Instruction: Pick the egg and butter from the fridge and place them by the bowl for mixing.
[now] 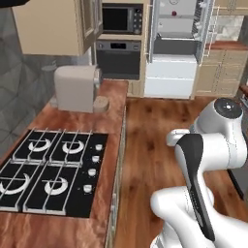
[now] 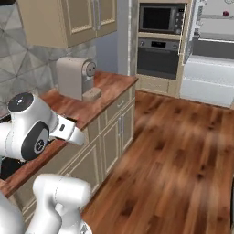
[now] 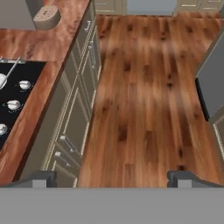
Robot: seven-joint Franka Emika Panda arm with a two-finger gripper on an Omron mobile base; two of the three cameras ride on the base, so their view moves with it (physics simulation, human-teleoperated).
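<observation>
The fridge stands open at the far end of the kitchen, its white door bins swung out to both sides; the right base view has it at the upper right. On its upper shelves I make out only a small red item. The egg, the butter and the bowl are out of view. My gripper hangs open over the wood floor, pointing down the aisle, with nothing between its fingertips. The arm is folded close to the base.
A wooden counter runs along the left with a black cooktop and a beige coffee machine. Black built-in ovens stand left of the fridge. The wood floor aisle runs ahead. A grey appliance borders the aisle's right.
</observation>
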